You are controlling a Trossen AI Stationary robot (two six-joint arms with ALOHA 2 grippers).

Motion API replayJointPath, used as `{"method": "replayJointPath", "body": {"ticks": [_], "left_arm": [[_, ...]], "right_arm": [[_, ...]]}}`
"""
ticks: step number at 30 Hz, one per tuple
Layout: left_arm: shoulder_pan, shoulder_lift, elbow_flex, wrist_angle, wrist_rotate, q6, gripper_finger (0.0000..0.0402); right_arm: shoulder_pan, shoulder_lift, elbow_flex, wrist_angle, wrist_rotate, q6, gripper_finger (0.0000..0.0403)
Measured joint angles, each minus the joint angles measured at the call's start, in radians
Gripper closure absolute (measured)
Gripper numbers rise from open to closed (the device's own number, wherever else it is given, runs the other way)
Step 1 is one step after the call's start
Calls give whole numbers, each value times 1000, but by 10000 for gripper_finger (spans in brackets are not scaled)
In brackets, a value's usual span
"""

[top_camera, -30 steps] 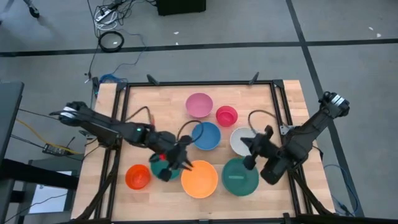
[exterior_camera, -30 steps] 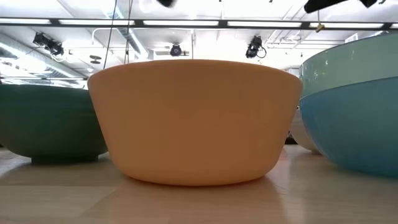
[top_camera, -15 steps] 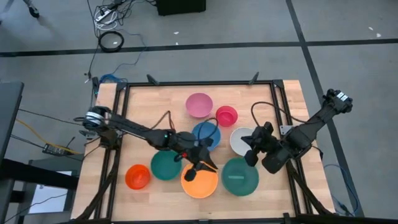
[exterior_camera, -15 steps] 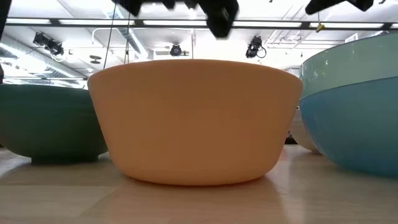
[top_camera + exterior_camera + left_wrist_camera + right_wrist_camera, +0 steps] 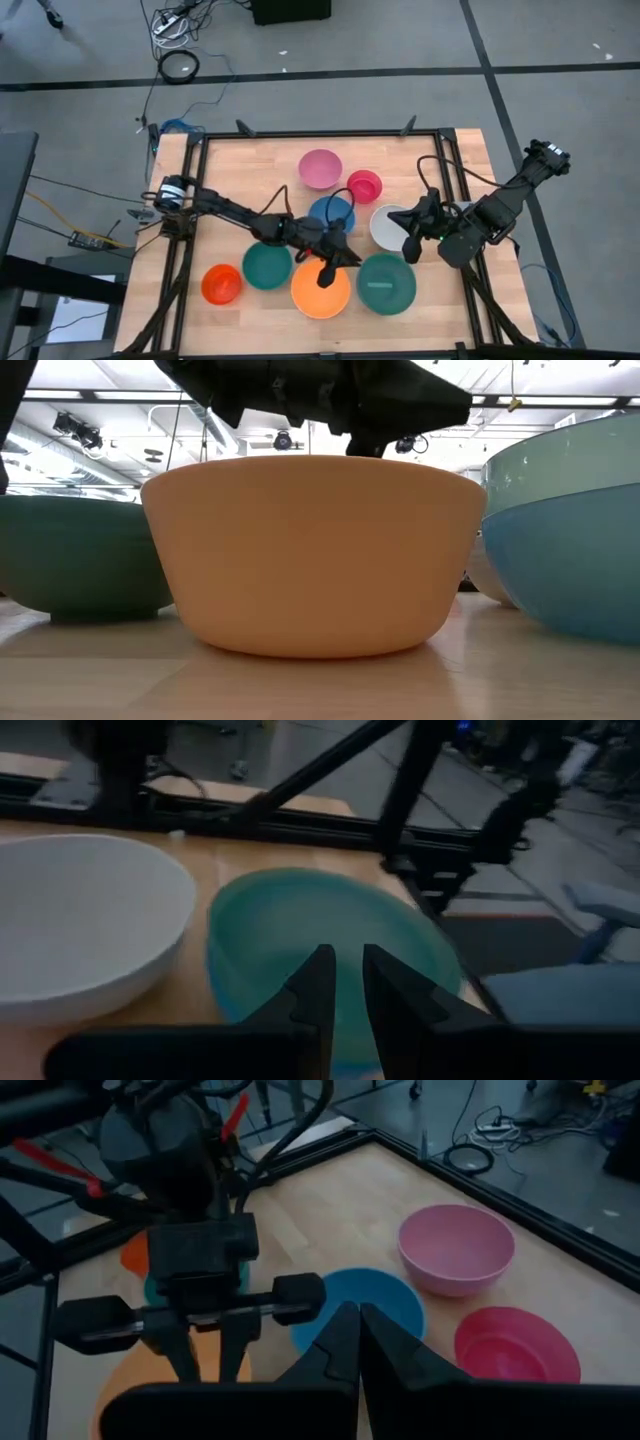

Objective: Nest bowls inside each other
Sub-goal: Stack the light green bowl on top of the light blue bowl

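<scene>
Near edge, 6 o'clock: large orange bowl (image 5: 321, 290), left gripper (image 5: 327, 272) hanging over it, fingers a narrow gap apart, empty. Flanking it, teal bowl (image 5: 267, 266) at 8, orange-red bowl (image 5: 221, 284) beyond; sage green bowl (image 5: 387, 284) nested in the large light blue bowl (image 5: 570, 575) at 4. Mid-table: blue bowl (image 5: 331, 216), white bowl (image 5: 387, 226) with right gripper (image 5: 410, 245) pinched shut beside it. Far, 12 o'clock: pink bowl (image 5: 320, 168), magenta-red bowl (image 5: 364, 186). Count nine, one each. Likely light, stiff, slick plastic; pinch a rim wall.
</scene>
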Motion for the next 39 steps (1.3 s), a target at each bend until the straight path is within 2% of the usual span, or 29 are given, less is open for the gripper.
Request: {"method": "replayJointPath", "body": {"ticks": [3, 9, 16, 26, 39], "left_arm": [[-3, 0, 0, -14, -34, 4, 337], [-13, 0, 0, -78, -31, -1, 337], [-57, 23, 0, -75, -23, -27, 337], [-60, 99, 3, 91, 34, -95, 337], [-58, 97, 4, 52, 14, -112, 337]], "right_arm": [[0, 0, 0, -1, 0, -2, 402], [0, 0, 0, 0, 0, -9, 402], [0, 1, 0, -1, -2, -9, 402], [0, 1, 0, 0, -8, -9, 402], [0, 1, 1, -1, -13, -14, 402]]}}
